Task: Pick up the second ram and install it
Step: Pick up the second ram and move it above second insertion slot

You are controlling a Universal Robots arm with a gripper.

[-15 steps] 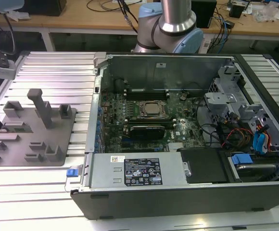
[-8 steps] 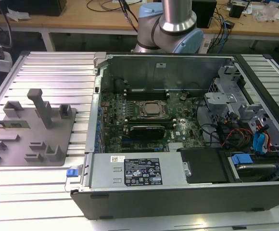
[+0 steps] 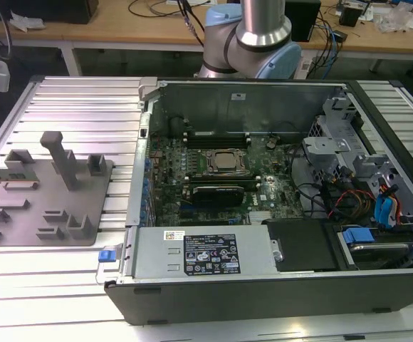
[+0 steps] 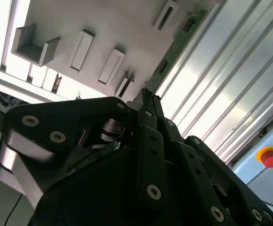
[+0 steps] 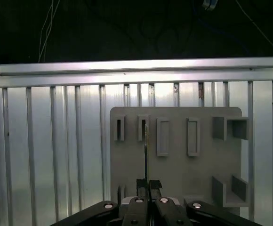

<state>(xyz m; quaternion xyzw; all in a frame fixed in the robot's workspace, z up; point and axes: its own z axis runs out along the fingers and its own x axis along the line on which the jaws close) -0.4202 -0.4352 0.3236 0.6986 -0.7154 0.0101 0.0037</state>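
Plainly, the gripper (image 5: 147, 183) is clamped on the second ram (image 4: 175, 52), which juts from its fingertips over the grey slotted tray (image 5: 174, 169) on the ribbed bench, well apart from the open computer case (image 3: 263, 285). The grasp looks made, but seating the stick in the motherboard (image 3: 167, 160) is not yet done.

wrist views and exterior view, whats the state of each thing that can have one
gripper: shut on the second ram
second ram: gripped at one end, above the grey tray
computer case: open, side panel off
cpu: seated on the motherboard, uncovered
grey tray: flat on the ribbed table
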